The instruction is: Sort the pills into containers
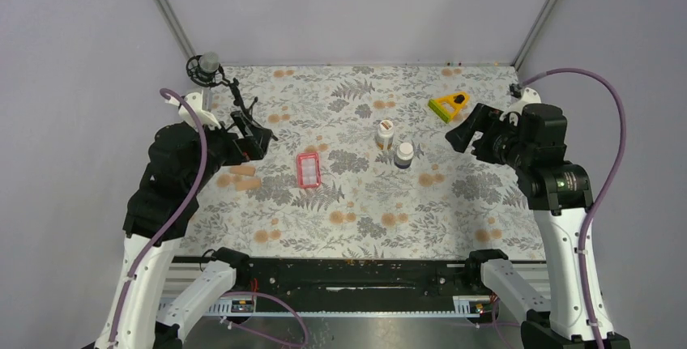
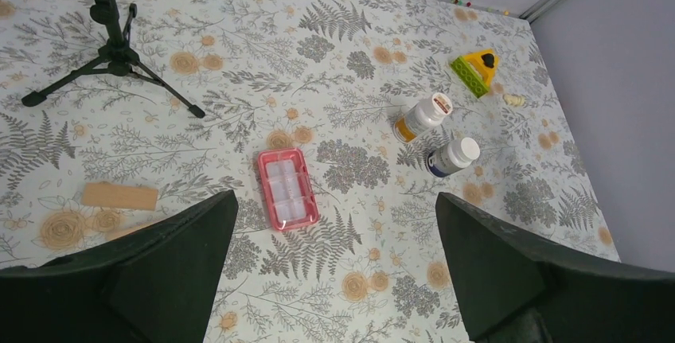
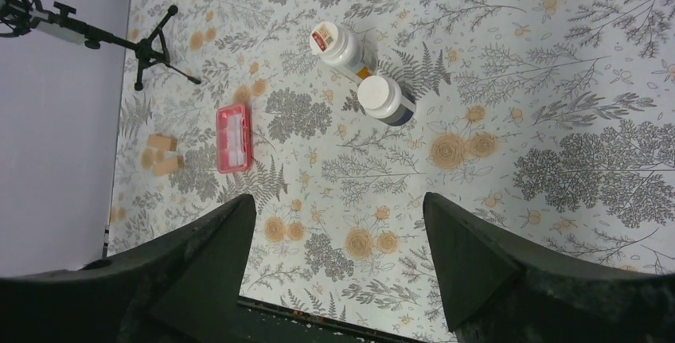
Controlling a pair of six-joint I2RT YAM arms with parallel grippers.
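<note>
The red-pink pill tray (image 1: 309, 169) lies flat on the flowered cloth left of centre, its clear compartments closed; it also shows in both wrist views (image 2: 286, 189) (image 3: 234, 138). A tiny pale cluster, perhaps pills (image 2: 513, 99), lies beside the yellow tool. Tiny coloured bits (image 3: 296, 313) sit along the far edge of the table. My left gripper (image 1: 259, 140) (image 2: 334, 200) hangs open above the cloth, left of the tray, holding nothing. My right gripper (image 1: 463, 132) (image 3: 338, 198) hovers open and empty to the right of the bottles.
Two small white bottles (image 1: 386, 131) (image 1: 403, 153) stand near the middle. A yellow wedge tool (image 1: 450, 106) sits at the back right. A black tripod with a microphone (image 1: 212, 74) stands at the back left. Tan blocks (image 1: 243, 176) lie left of the tray.
</note>
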